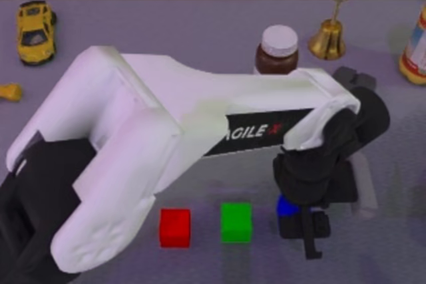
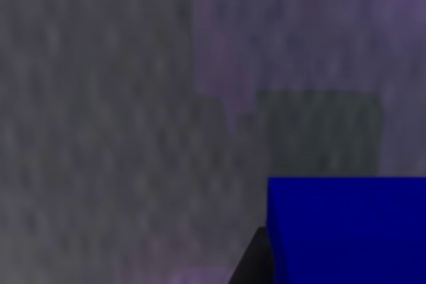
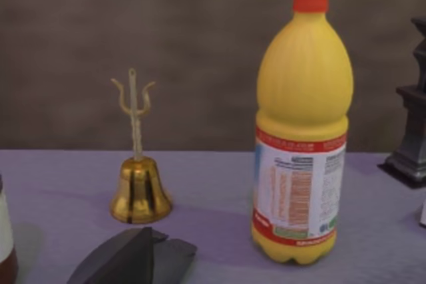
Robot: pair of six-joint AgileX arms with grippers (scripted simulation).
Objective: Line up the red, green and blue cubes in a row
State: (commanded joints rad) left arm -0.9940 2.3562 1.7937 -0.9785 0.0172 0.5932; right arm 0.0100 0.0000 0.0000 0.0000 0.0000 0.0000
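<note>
Left tool (image 1: 303,221) – on blue cube (image 1: 287,206)

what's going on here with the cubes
The left arm reaches across the table, its hand down at the blue cube, which sits at the right end of a row with the red cube and the green cube. The hand hides most of the blue cube, so a grip can't be confirmed. The right arm is out of the top view, parked.
</note>
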